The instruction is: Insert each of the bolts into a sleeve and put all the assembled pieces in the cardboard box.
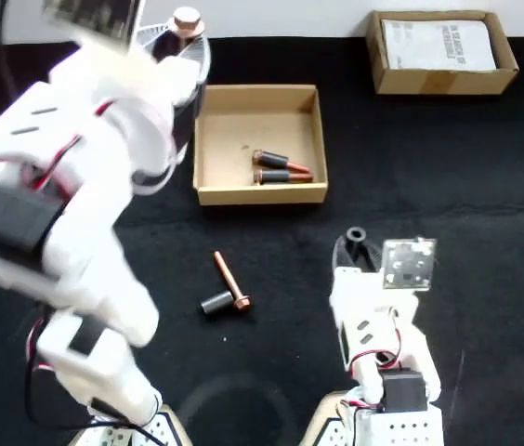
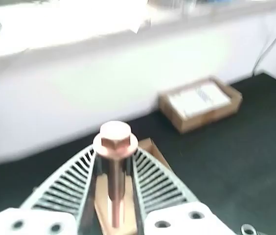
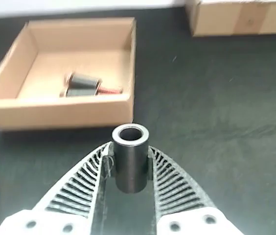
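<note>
My left gripper [image 2: 113,166] is shut on a copper bolt [image 2: 113,166], held upright with its hex head up; in the high view the bolt's head [image 1: 187,20] shows above the raised left arm at the back left. My right gripper [image 3: 129,164] is shut on a dark sleeve [image 3: 129,156], open end up; from above the sleeve [image 1: 356,236] sits low over the mat, front right. The open cardboard box [image 1: 211,125] holds two assembled pieces [image 1: 279,168]. A loose bolt [image 1: 229,279] and a loose sleeve [image 1: 216,303] lie on the mat in front of the box.
A second cardboard box [image 1: 440,54] with white paper stands at the back right. The black mat [image 1: 485,232] covers the table. The raised left arm [image 1: 67,195] hides much of the left side. A white wall runs along the back.
</note>
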{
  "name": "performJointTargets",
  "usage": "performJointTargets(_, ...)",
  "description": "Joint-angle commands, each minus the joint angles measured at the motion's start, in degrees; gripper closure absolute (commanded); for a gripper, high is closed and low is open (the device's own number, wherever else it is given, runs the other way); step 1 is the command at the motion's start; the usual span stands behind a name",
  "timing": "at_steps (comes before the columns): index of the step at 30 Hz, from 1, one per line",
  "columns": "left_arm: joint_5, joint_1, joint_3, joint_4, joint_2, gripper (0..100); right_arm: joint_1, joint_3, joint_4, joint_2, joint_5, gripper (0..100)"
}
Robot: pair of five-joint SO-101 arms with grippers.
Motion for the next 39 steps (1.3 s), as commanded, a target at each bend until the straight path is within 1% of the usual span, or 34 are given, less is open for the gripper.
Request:
performJointTargets(1, -4.4, -0.2, 7.9, 0.2, -10.5, 99, -1.2, -3.4, 1.0, -1.1, 1.3, 99.1)
performJointTargets(5, -5.2, -0.1, 25.5, 0.1, -22.9, 99, -2.3, -3.4, 0.7, -1.1, 1.5, 99.1)
performJointTargets(9, -4.9, -0.1, 46.9, -0.4, -34.0, 99, -7.3, -3.4, 0.7, -1.1, 1.5, 99.1)
performJointTargets(11, -4.9, -0.1, 56.9, -3.3, -37.4, 99, -10.1, -3.4, 0.0, -1.1, 1.4, 99.1)
performJointTargets(16, -4.5, -0.1, 79.3, -18.7, -43.2, 99, -13.5, -2.8, -4.4, -1.1, 1.2, 99.1)
performJointTargets(18, -1.6, -0.1, 88.2, -27.3, -45.0, 99, -14.3, -2.8, -5.4, -1.1, 1.2, 99.1)
performJointTargets(21, 3.5, 0.2, 101.8, -42.5, -47.1, 99, -15.1, -2.7, -6.3, -1.1, 1.2, 99.1)
performJointTargets(23, 5.6, 2.2, 110.1, -52.3, -48.0, 99, -15.3, -2.7, -6.3, -1.1, 1.1, 99.1)
performJointTargets(26, 6.7, 6.0, 120.7, -64.6, -49.5, 99, -15.3, -2.7, -6.3, -1.1, 1.1, 99.1)
performJointTargets(29, 6.8, 10.0, 128.0, -74.2, -50.2, 99, -15.2, -2.7, -6.2, -1.1, 1.1, 99.1)
performJointTargets(31, 8.8, 12.2, 130.7, -77.5, -50.2, 99, -15.1, -2.7, -6.1, -1.1, 1.1, 99.1)
performJointTargets(36, 19.6, 13.3, 131.3, -78.9, -50.0, 99, -15.1, -2.7, -6.0, -1.1, 1.1, 99.1)
performJointTargets(39, 23.7, 13.3, 131.3, -78.9, -49.9, 99, -15.1, -2.7, -6.0, -1.1, 1.1, 99.1)
